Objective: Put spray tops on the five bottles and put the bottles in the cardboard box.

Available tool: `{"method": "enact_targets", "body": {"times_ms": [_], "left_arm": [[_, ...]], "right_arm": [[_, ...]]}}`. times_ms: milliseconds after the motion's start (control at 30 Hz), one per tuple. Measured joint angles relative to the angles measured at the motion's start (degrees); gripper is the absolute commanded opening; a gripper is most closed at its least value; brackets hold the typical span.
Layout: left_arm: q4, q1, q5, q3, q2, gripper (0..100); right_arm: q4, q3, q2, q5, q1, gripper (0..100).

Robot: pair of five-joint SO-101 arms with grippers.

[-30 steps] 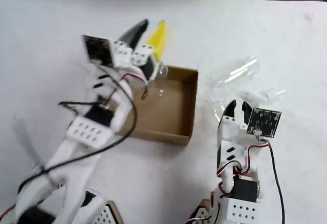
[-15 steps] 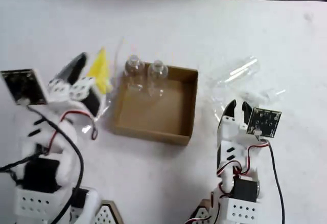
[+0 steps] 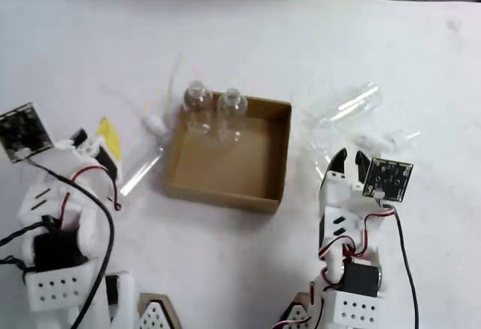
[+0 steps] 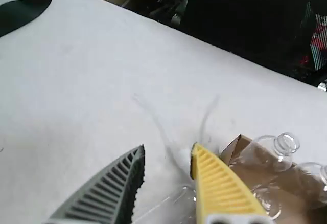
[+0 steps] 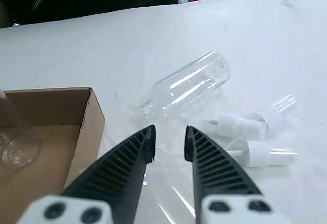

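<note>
- High view: left fingers [image 3: 109, 137] are apart and grip nothing.
- The cardboard box [image 3: 279, 165] sits on the desk [image 3: 248, 36], ahead of the left fingers and off to their right, between the two sets of fingers.
- Two standing bottles [image 3: 198, 102] are upright inside the box at its far wall, in the corner on the left fingers' side.
- A spray top [image 3: 155, 125] lies on the desk ahead of the left fingers, near the box's outer wall.
- The left-side bottle [image 3: 140, 173] lies flat just beside that wall, close to the yellow finger.
- Right fingers [image 3: 340, 162] show a narrow gap and grip nothing.
- The right-side bottle [image 3: 347, 106] lies flat ahead of the right fingers. Loose spray tops [image 3: 385, 140] lie ahead and slightly right of them.
- Left wrist view: left fingers [image 4: 199, 157], one grey and one yellow, are moderately open and empty.
- The spray top [image 4: 176, 158] is blurred, on the desk just past the tips.
- The box [image 4: 239, 146] corner and the standing bottles [image 4: 278, 144], necks open, lie beyond the yellow finger.
- Right wrist view: right fingers [image 5: 190, 138] are barely open and hold nothing.
- The right-side bottle [image 5: 186, 83] lies straight ahead of the tips, its neck end close to them.
- The spray tops [image 5: 242, 126] lie near one finger's outer side.
- The box [image 5: 94, 121] is past the other finger, with one of the standing bottles [image 5: 13, 150] inside.
</note>
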Motion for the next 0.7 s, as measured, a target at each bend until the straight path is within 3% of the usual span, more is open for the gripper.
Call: {"method": "enact_targets", "body": {"times_ms": [167, 700], "left_arm": [[-4.57, 0.00, -4.40, 4.13, 0.00, 14], [-4.92, 0.26, -4.66, 5.89, 0.00, 14]], "right_arm": [[0.00, 0.00, 0.00, 0.00, 0.00, 8.4], [0.00, 0.00, 0.00, 0.00, 0.00, 8.4]]}}
